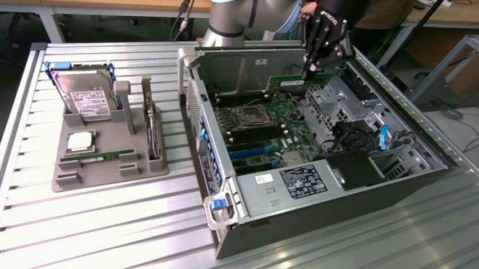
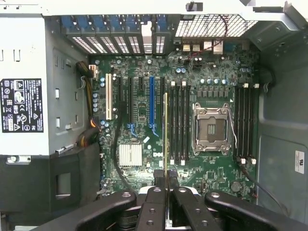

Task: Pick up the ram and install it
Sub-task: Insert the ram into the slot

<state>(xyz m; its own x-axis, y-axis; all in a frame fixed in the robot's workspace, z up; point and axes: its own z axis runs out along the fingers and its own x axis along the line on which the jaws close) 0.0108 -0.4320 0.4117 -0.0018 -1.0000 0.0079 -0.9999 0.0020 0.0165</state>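
Holding: the claw (image 1: 309,72) is clamped on the ram (image 1: 288,83), its fingers pinched tight against the board's two faces
Ram: off the desk (image 1: 112,224), hanging on edge inside the open computer case (image 1: 344,218), over the end of the case nearest the desk's far edge
Wrist view: the ram (image 2: 166,137) appears edge-on as a thin gold line running out from the claw (image 2: 166,180), above the motherboard (image 2: 139,110) and just beside the dark memory slots (image 2: 180,122) next to the processor socket (image 2: 211,129)
Done: the pickup, by the look of it
Left: seating; the stick looks clear of the board and sits in no slot, and whether it is lined up with one I cannot tell
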